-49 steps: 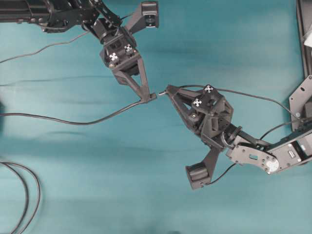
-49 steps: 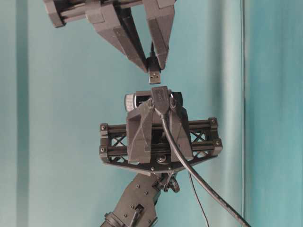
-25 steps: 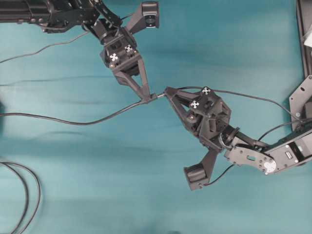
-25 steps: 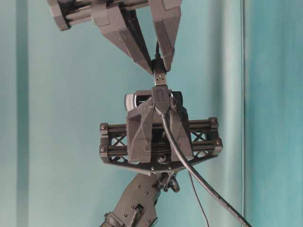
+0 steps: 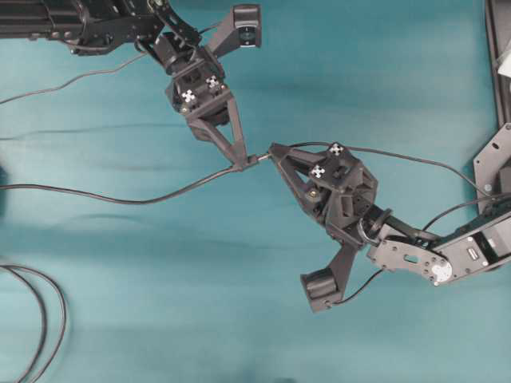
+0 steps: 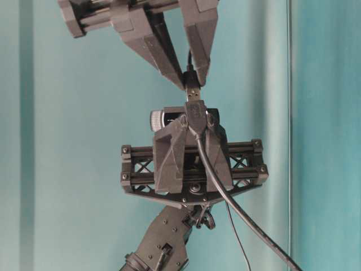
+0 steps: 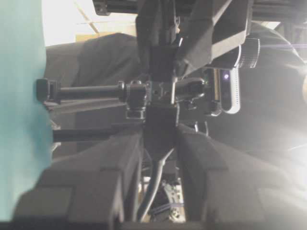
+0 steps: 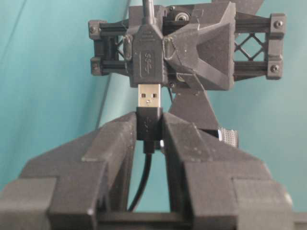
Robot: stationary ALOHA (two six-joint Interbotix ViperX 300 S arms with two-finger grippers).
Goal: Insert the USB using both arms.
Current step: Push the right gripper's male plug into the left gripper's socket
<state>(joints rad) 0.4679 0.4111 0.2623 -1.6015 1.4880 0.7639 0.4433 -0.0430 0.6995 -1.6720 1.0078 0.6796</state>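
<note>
The USB (image 8: 150,98) shows its silvery tip in the right wrist view, with its dark body pinched in my right gripper (image 8: 149,119), which is shut on it. My left gripper (image 7: 160,133) is shut on the dark socket end (image 8: 148,62) of the other cable. The plug's tip meets the socket's mouth, and most of the metal still shows. Overhead, the left gripper (image 5: 243,162) and right gripper (image 5: 274,150) point at each other mid-table, with the USB (image 5: 262,157) between them. At table level the right gripper (image 6: 193,82) hangs over the socket (image 6: 194,113).
The socket's grey cable (image 5: 120,198) trails left across the teal table. A thin cable (image 5: 415,158) runs right from the plug. Thicker black cables (image 5: 40,319) loop at the lower left. A black frame (image 5: 499,48) stands along the right edge.
A second ago a gap separated plug and socket. My right gripper has moved left toward the left gripper, and the plug's tip now meets the socket's mouth.
</note>
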